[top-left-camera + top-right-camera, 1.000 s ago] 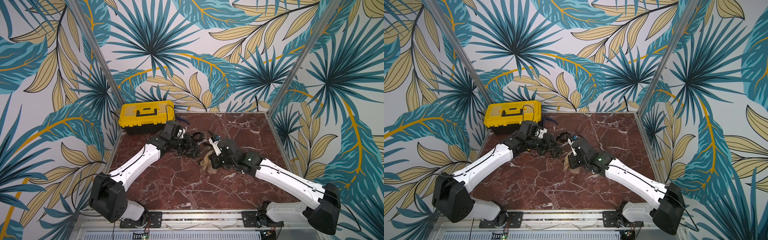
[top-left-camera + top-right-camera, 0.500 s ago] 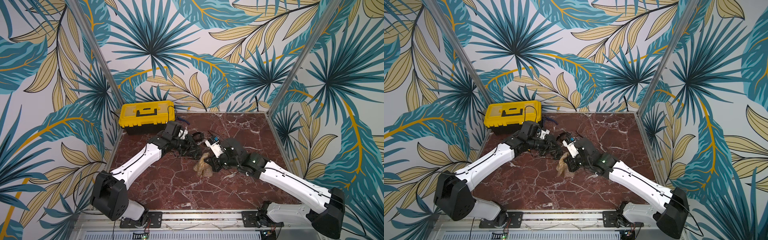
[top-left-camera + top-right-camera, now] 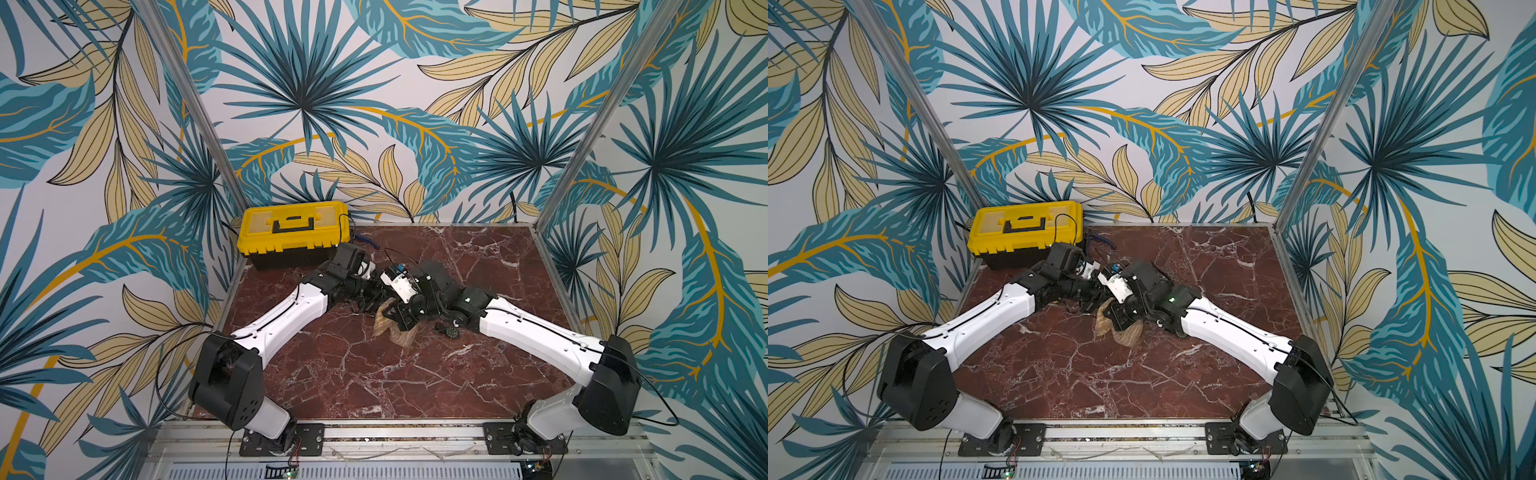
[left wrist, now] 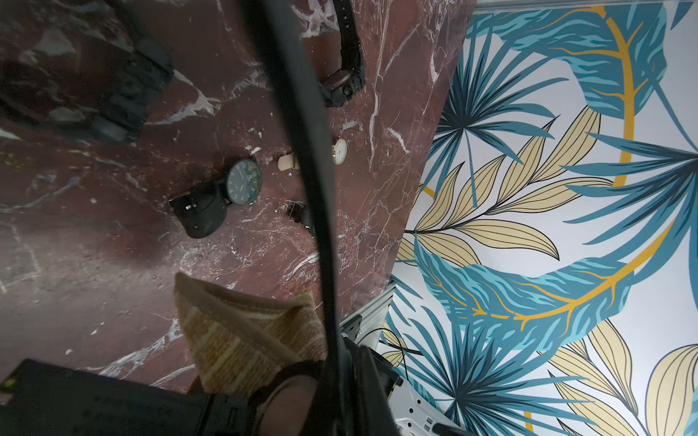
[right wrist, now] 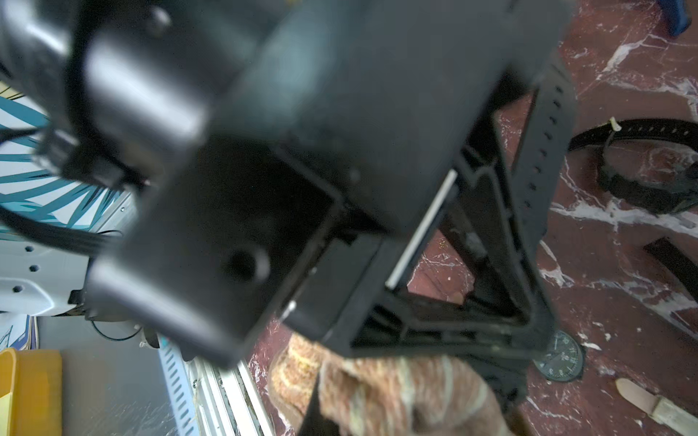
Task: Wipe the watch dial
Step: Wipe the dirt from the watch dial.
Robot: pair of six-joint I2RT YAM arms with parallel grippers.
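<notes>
Gripping tan woven cloth [image 3: 400, 336], right gripper [image 3: 394, 319] clamped tight; left gripper [image 3: 375, 297] pinches black perforated watch strap [image 5: 544, 151].

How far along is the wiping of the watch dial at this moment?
Done: the right gripper is shut on the tan woven cloth, and the left gripper appears shut on a black perforated watch strap. In hand: the cloth hangs close beside that strap. Left: the rest of the wiping; the held dial is hidden.

arms [image 3: 282, 320] [image 3: 536, 332] x2 | cloth [image 3: 392, 332] x1 | toolbox [image 3: 293, 228] x1 | watches [image 4: 243, 181] [image 4: 342, 81] [image 4: 340, 151] min 3 vis, more part-hidden
</notes>
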